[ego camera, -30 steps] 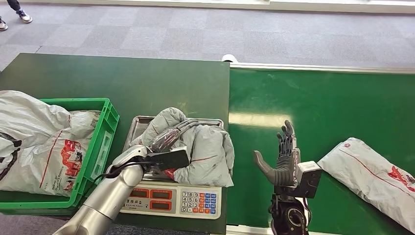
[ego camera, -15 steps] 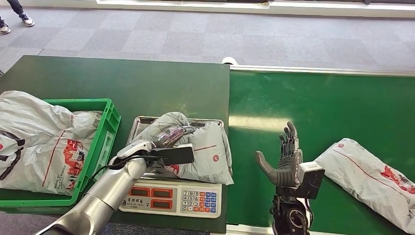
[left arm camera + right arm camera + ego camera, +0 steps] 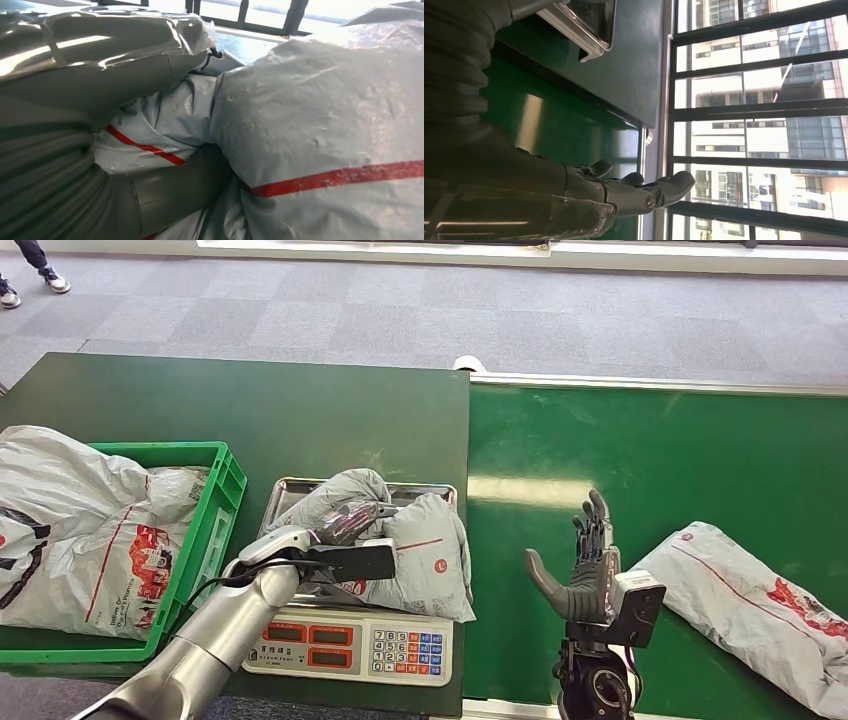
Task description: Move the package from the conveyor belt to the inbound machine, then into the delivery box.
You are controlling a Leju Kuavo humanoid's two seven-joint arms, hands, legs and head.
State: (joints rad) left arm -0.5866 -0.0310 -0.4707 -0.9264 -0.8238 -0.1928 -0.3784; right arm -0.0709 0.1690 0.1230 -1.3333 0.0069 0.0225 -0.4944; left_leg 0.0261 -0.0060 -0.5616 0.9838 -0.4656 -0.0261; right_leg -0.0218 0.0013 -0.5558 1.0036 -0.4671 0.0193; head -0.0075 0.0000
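Observation:
A grey plastic package (image 3: 425,550) with red lines lies on the steel tray (image 3: 283,490) of the inbound scale (image 3: 350,645). My left hand (image 3: 345,523) grips its near-left part; in the left wrist view the thumb (image 3: 180,185) sits under a fold of the package (image 3: 320,125) and the fingers (image 3: 125,50) lie over it. My right hand (image 3: 582,562) stands upright over the green conveyor belt (image 3: 640,450), fingers spread and holding nothing. The right wrist view has this hand (image 3: 624,192) open above the belt (image 3: 549,120).
A second grey package (image 3: 750,600) lies on the belt just right of my right hand. A green crate (image 3: 218,502) left of the scale holds other grey packages (image 3: 70,520). The dark green table (image 3: 250,400) stretches behind the scale. A person's feet (image 3: 30,270) stand far left.
The package on the scale has shifted and settled flatter under my left hand. The second package has ridden the belt a little to the left. My right hand has barely moved.

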